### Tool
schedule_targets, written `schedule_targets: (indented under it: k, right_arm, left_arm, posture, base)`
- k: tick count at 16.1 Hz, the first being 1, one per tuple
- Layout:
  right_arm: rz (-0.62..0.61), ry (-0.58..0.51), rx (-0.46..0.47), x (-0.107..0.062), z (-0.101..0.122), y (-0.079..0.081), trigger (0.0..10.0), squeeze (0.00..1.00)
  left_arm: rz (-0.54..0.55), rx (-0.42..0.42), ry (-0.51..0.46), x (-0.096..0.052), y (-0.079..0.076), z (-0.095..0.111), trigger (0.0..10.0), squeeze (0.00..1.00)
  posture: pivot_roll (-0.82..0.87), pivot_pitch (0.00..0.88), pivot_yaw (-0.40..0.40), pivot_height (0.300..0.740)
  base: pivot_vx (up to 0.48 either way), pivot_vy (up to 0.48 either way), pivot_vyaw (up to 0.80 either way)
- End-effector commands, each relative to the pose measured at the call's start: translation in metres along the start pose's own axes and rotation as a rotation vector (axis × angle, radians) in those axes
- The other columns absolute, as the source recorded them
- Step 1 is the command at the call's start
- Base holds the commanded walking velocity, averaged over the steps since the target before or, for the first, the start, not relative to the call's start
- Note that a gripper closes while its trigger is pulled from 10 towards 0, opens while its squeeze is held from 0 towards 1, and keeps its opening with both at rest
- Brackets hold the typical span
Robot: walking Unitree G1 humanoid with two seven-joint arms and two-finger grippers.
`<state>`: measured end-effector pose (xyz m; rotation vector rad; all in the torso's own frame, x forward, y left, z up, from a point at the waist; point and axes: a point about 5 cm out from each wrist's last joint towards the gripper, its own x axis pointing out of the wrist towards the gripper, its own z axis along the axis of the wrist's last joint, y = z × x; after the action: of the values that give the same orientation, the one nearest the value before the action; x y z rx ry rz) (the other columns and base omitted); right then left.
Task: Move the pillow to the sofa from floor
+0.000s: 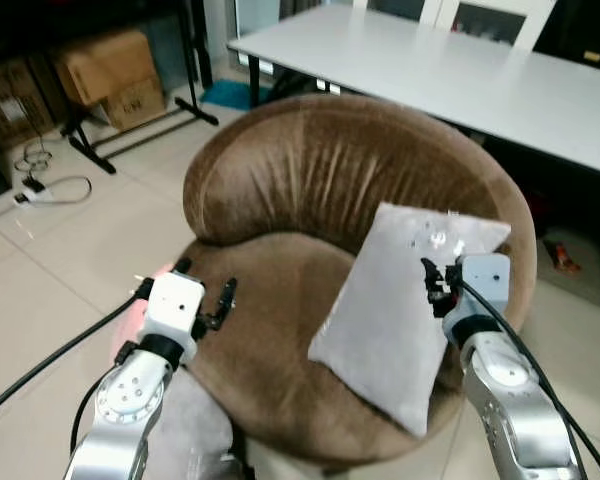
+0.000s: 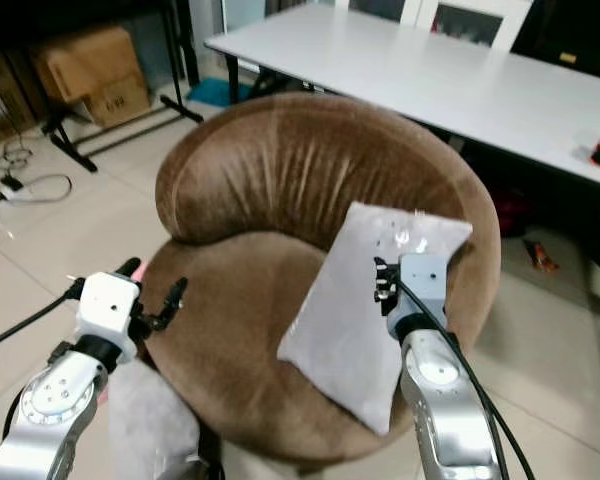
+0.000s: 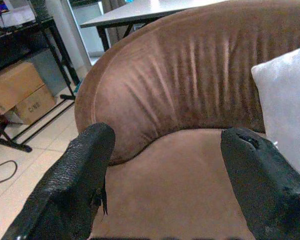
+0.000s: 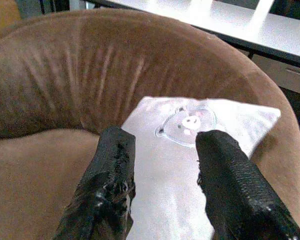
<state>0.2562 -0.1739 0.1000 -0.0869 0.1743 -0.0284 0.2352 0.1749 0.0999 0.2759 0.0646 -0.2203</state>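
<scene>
Pillow (image 1: 400,310) on sofa (image 1: 310,180), just under right hand (image 1: 436,285).

Directly ahead, a round sofa chair (image 1: 280,190) with curved backrest toward the far side. On its seat, at the right, a pillow (image 1: 400,310), tilted, upper edge leaning against the backrest and right armrest. Above the pillow's right part, the right gripper (image 1: 436,285), fingers apart, nothing between them. At the seat's front left edge, the left gripper (image 1: 208,295), fingers spread wide. Behind the chair, a long table (image 1: 450,75) running from centre to far right. Far left on the floor, cardboard boxes (image 1: 110,75), a rack's metal legs (image 1: 145,125) before them, and cables (image 1: 50,190) nearer still.
</scene>
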Motion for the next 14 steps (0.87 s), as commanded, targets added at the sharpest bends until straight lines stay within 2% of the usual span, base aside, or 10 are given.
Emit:
schedule_targets:
  k: [1, 3, 14]
  right_arm:
    - [0.025, 0.002, -0.026, -0.0010, 0.0009, 0.0025, 10.0, 0.00]
    - [0.025, 0.018, -0.017, 0.0000, -0.0009, 0.0041, 10.0, 0.00]
    - [-0.011, 0.057, 0.011, 0.0008, -0.0079, 0.0010, 10.0, 0.00]
  left_arm:
    - [0.008, 0.008, 0.002, -0.0020, 0.0000, -0.0008, 10.0, 0.00]
    - [0.017, 0.009, -0.003, -0.0016, -0.0010, -0.0005, 10.0, 0.00]
    - [0.026, 0.002, -0.002, 0.0025, -0.0010, -0.0012, 10.0, 0.00]
  posture:
    - [0.01, 0.012, -0.046, 0.740]
    - [0.01, 0.008, -0.049, 0.740]
    - [0.01, 0.000, -0.034, 0.740]
  base:
    - [-0.266, 0.000, 0.00]
    - [-0.259, 0.000, 0.00]
    - [0.000, 0.024, 0.00]
